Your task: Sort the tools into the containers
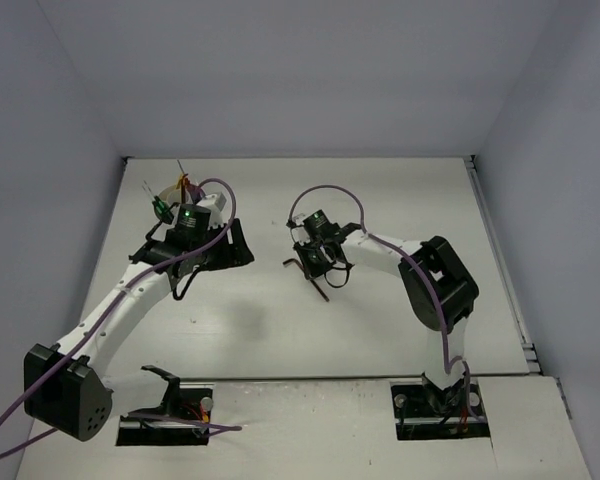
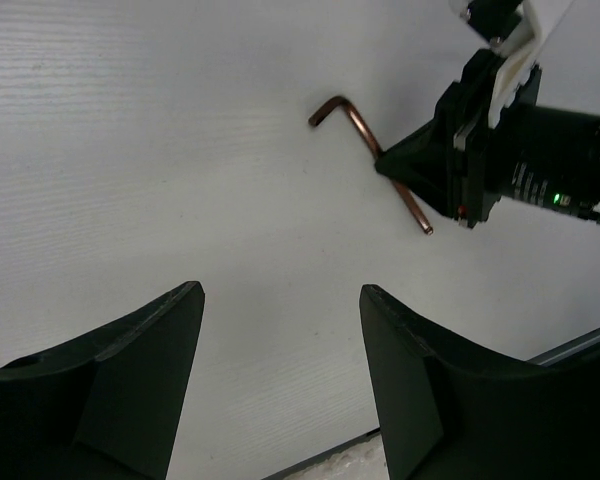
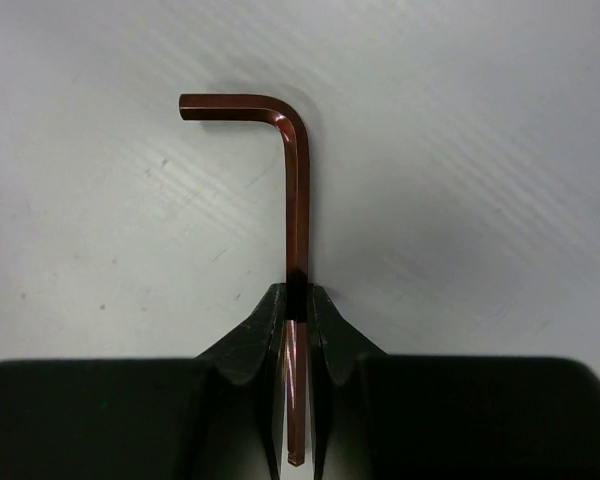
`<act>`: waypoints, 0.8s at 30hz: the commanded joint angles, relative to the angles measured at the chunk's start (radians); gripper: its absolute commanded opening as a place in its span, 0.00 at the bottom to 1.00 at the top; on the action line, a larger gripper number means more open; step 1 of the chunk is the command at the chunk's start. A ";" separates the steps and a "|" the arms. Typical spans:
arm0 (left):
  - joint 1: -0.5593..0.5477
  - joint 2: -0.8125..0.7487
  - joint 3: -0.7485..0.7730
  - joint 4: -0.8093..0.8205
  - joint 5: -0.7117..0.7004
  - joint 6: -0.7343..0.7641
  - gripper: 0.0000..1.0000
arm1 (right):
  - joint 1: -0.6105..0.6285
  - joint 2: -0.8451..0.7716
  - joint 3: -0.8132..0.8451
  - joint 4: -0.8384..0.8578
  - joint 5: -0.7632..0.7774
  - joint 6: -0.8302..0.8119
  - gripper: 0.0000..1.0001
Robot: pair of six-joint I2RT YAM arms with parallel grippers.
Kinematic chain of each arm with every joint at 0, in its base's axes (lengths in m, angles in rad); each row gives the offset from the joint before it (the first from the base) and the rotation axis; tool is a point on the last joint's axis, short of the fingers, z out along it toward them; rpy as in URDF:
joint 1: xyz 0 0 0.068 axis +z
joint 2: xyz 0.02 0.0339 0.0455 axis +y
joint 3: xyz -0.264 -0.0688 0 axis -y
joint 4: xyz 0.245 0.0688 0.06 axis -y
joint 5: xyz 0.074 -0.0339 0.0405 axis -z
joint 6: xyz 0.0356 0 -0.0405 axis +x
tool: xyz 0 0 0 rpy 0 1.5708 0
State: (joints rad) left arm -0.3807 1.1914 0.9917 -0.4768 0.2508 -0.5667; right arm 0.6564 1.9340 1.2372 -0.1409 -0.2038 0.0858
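A copper-brown L-shaped hex key [image 3: 297, 180] lies on the white table, its short leg pointing left in the right wrist view. My right gripper [image 3: 297, 300] is shut on its long shaft, and the shaft's end shows between the fingers. From above, the hex key [image 1: 321, 289] sticks out on both sides of the right gripper [image 1: 321, 268] at mid-table. My left gripper [image 2: 280, 290] stands open and holds nothing; its view takes in the hex key [image 2: 357, 124] and the right gripper [image 2: 395, 165]. Behind the left wrist at the back left, the white cup [image 1: 172, 190] holds several tools, including a green-handled screwdriver [image 1: 161, 208].
Grey walls close the table in at the back and on both sides. A metal rail [image 1: 500, 260] runs along the table's right edge. The left arm [image 1: 130, 300] stretches diagonally across the left half. Both arm bases sit at the near edge.
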 commanded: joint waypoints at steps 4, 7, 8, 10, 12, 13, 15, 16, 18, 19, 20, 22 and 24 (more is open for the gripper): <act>-0.028 0.050 0.054 0.126 0.031 -0.073 0.61 | 0.021 -0.207 -0.125 0.267 -0.087 0.047 0.00; -0.036 0.076 0.057 0.148 0.041 -0.094 0.61 | 0.039 -0.240 -0.151 0.308 -0.103 0.045 0.00; -0.041 0.084 0.062 0.154 0.044 -0.098 0.61 | 0.043 -0.252 -0.160 0.323 -0.108 0.043 0.00; -0.052 0.104 0.079 0.165 0.056 -0.104 0.61 | 0.053 -0.269 -0.170 0.342 -0.125 0.039 0.00; -0.064 0.121 0.088 0.173 0.059 -0.107 0.61 | 0.060 -0.277 -0.177 0.353 -0.136 0.037 0.00; -0.068 0.131 0.097 0.175 0.058 -0.108 0.61 | 0.065 -0.294 -0.187 0.371 -0.149 0.038 0.00; -0.073 0.146 0.108 0.183 0.063 -0.110 0.61 | 0.074 -0.320 -0.200 0.398 -0.167 0.038 0.00; -0.073 0.151 0.110 0.192 0.066 -0.112 0.61 | 0.076 -0.330 -0.203 0.403 -0.173 0.037 0.00; -0.072 0.161 0.115 0.209 0.072 -0.113 0.61 | 0.080 -0.346 -0.208 0.410 -0.183 0.035 0.00; -0.072 0.164 0.118 0.212 0.074 -0.112 0.61 | 0.080 -0.354 -0.210 0.412 -0.186 0.035 0.00; -0.072 0.167 0.121 0.213 0.076 -0.111 0.61 | 0.080 -0.361 -0.213 0.414 -0.189 0.035 0.00; -0.072 0.173 0.126 0.212 0.083 -0.108 0.61 | 0.080 -0.373 -0.215 0.420 -0.196 0.037 0.00; -0.073 0.182 0.127 0.209 0.092 -0.108 0.61 | 0.080 -0.386 -0.217 0.425 -0.202 0.040 0.00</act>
State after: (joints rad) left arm -0.4507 1.3746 1.0593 -0.3307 0.3152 -0.6632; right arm 0.7346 1.6276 1.0113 0.1846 -0.3671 0.1154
